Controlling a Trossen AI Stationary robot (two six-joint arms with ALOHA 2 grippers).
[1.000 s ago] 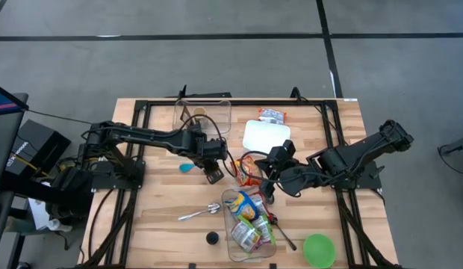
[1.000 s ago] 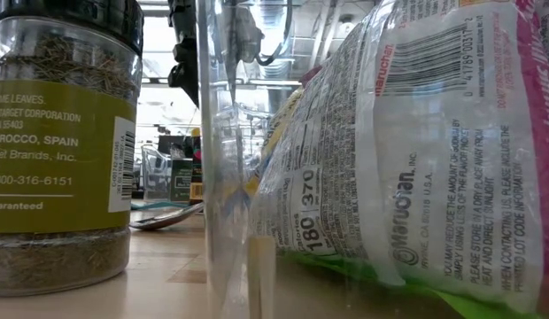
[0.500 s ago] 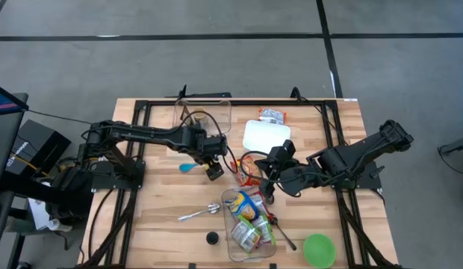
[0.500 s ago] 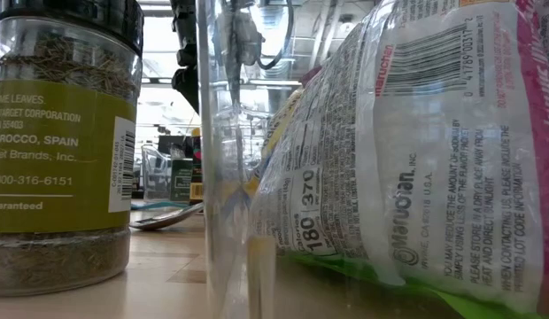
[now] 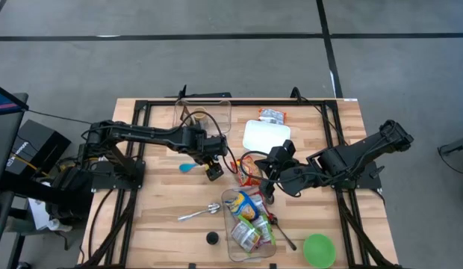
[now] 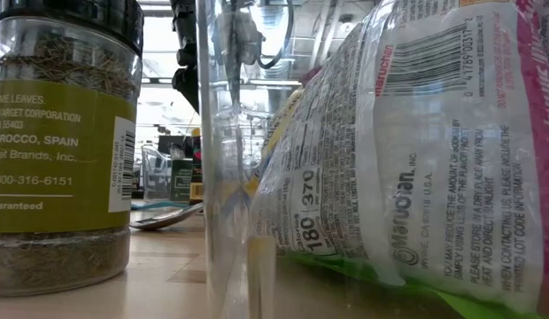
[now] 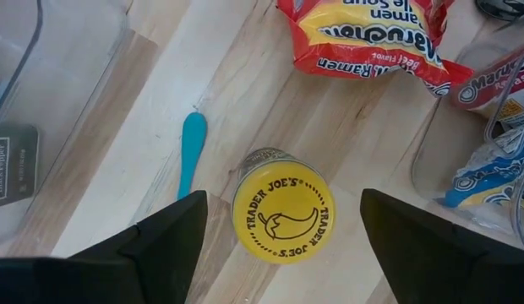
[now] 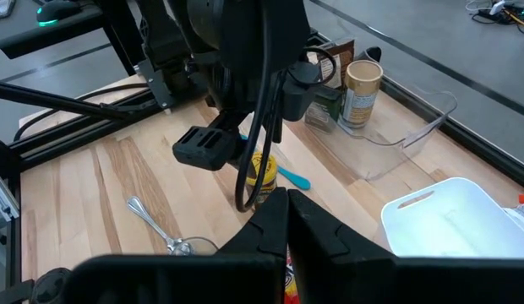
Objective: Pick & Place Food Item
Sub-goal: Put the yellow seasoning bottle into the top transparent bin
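Your left gripper hangs with fingers spread wide over a yellow-lidded Trader Joe's jar standing on the wooden table, near its centre. A teal spoon lies at the jar's 9 o'clock. At the table's 6 o'clock, a clear bin holds ramen packets. At 12 o'clock, another clear bin holds spice jars. Your right gripper rests pinched closed, empty, over a red ramen packet.
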